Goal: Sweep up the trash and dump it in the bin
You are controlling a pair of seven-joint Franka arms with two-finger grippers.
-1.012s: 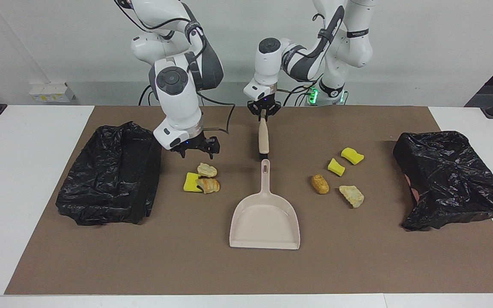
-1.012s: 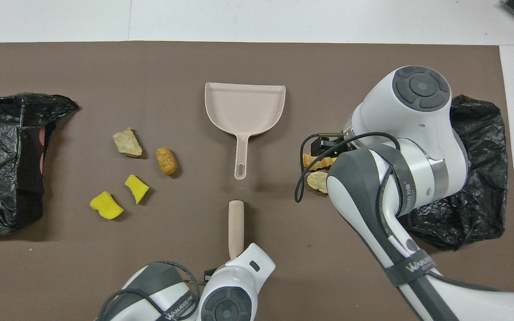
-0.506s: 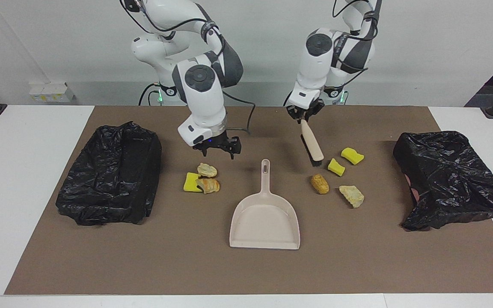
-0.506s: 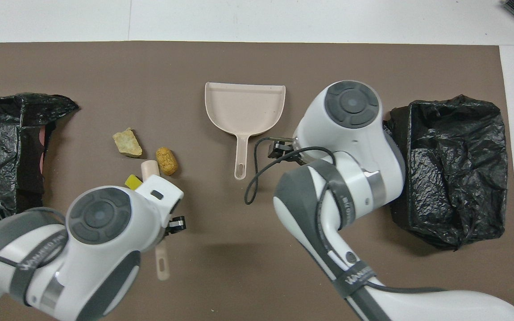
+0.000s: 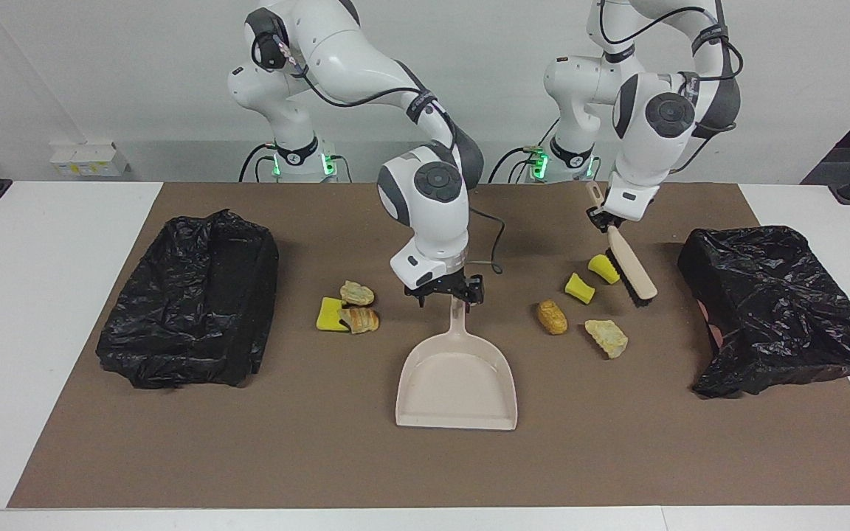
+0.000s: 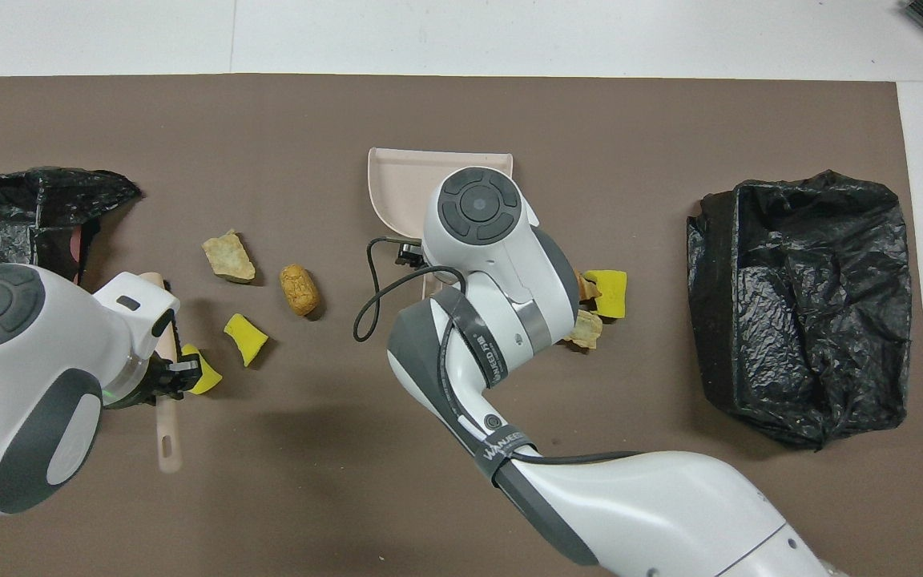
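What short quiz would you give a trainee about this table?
1. True or false: the dustpan is empty.
2. What does the left gripper hold? A) the brush B) a sponge chunk C) nothing
3. How many trash bits lie on the mat?

Key: 1 true; 2 A; 3 seven, three toward the right arm's end and four toward the left arm's end.
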